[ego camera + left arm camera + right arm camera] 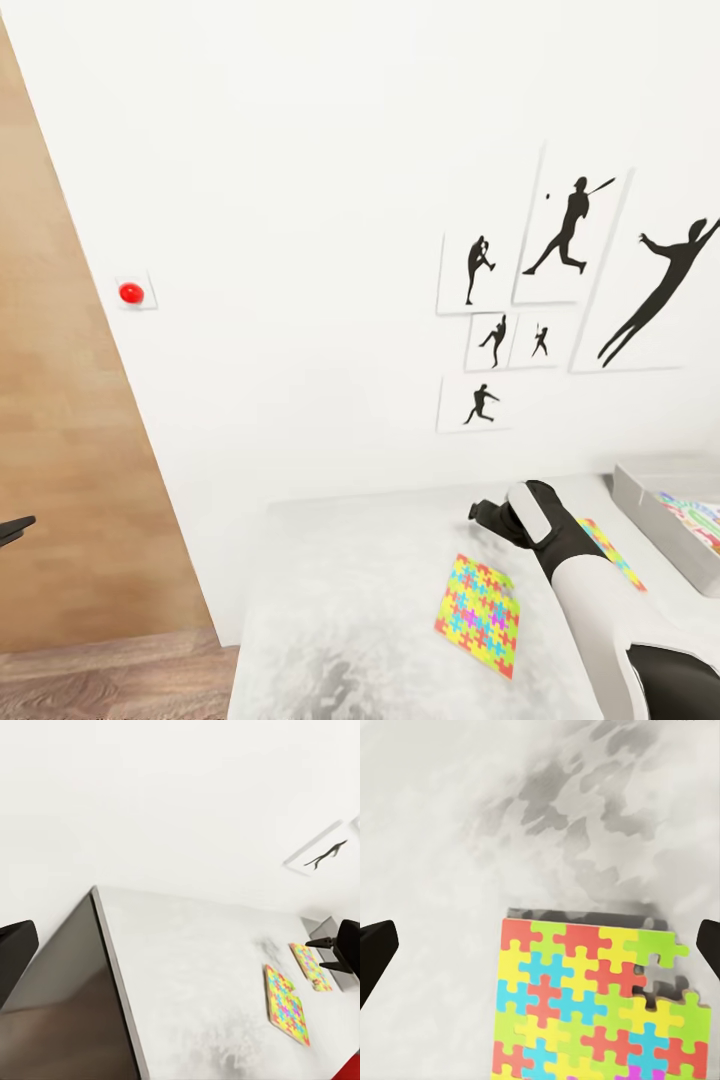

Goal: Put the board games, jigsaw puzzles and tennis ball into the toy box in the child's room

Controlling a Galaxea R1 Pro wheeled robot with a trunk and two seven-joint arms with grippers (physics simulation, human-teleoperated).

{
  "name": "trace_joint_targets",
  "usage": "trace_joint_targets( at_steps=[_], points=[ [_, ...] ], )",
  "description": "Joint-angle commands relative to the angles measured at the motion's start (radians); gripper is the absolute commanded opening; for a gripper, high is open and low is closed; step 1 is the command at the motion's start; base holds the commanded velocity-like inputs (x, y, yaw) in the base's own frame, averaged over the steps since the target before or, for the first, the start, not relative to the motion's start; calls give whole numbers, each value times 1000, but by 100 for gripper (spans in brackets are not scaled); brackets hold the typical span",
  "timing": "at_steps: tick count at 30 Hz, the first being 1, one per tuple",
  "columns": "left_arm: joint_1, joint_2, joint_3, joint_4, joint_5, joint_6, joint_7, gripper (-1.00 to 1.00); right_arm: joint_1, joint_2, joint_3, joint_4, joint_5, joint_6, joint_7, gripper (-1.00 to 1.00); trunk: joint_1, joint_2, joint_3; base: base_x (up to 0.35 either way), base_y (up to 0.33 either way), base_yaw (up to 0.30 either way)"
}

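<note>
Puzzle board (592, 1001) is lying flat on the table (350, 560) while the right gripper (492, 517) is hovering wide open above it, so those fingers are probably risking skating off that thin edge.

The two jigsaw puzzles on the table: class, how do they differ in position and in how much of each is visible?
The nearer jigsaw puzzle lies in full view on the table, left of the right arm, while the farther jigsaw puzzle is partly hidden behind that arm. The farther one lies closer to the toy box; the nearer one sits further from it. Both are thin, flat and multicoloured.
</note>
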Motion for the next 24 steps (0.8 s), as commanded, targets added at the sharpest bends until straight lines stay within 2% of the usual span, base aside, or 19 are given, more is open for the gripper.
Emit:
trace_joint_targets(
  at_steps=[1,14,24],
  points=[
    [-1,0,0,0,3,6,-1,100,-1,0,-1,-1,-11,1,-9,100,1,-2,-4,0,0,0],
    [-1,-1,0,0,2,6,0,100,-6,-7,-3,-6,-8,-9,-9,100,1,-2,-25,0,0,0],
    [-1,-1,0,0,3,6,1,100,-10,-11,-3,-7,-8,-51,-11,100,1,-2,-42,0,0,0]
  ],
)
